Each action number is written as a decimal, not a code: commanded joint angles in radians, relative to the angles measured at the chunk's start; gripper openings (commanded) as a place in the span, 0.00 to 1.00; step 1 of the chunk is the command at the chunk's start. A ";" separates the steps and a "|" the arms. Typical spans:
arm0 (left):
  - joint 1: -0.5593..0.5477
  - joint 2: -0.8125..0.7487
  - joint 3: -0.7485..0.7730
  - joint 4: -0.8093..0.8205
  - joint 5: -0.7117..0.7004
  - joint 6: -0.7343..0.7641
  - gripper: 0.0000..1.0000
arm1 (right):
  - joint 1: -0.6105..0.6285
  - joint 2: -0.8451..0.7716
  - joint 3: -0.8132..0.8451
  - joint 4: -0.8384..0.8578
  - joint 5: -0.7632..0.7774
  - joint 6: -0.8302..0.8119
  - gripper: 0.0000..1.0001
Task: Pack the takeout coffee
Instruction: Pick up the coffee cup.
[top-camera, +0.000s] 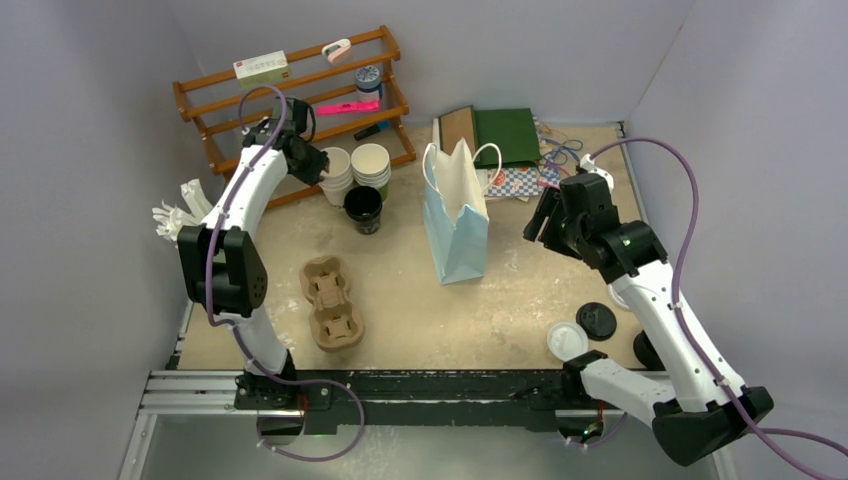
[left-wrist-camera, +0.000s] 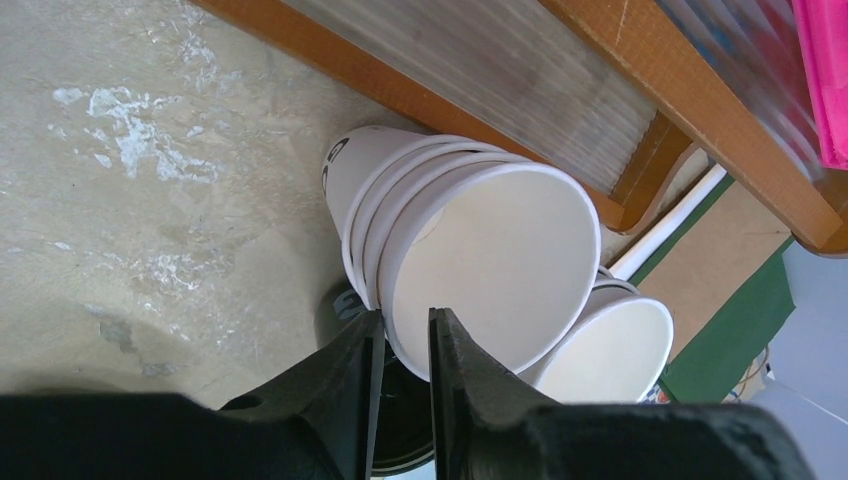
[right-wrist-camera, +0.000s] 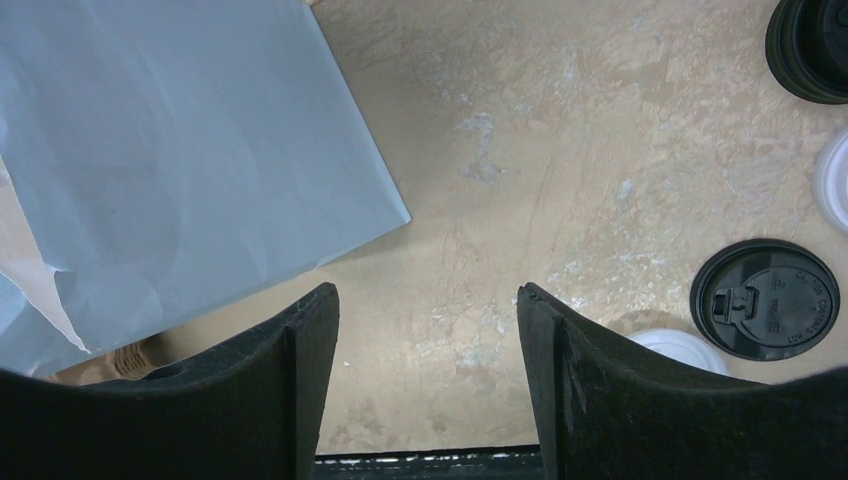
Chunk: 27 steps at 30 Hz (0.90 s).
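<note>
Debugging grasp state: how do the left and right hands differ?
Grip: left hand nearly shut, apparently pinching the top of the stacked cream cups; right hand wide open, holding nothing. Place: left hand by the wooden rack; right hand hovers over table between blue paper bag and black lid. Both are black.

The black cup (top-camera: 363, 208) stands upright (lidless), black lid (top-camera: 597, 320) and white lid (top-camera: 567, 340) lying flat.

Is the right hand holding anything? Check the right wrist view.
No, the right hand is wide open, with only bare table showing in its gap.
</note>
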 joint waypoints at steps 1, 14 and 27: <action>0.008 0.003 0.029 -0.009 0.010 0.009 0.22 | -0.003 -0.001 0.015 0.024 0.010 -0.015 0.68; 0.008 -0.034 0.036 -0.045 -0.012 -0.001 0.00 | -0.003 0.008 0.067 0.014 0.020 -0.035 0.68; 0.017 -0.109 -0.007 -0.028 -0.021 -0.043 0.00 | -0.003 0.025 0.196 0.011 0.000 -0.091 0.68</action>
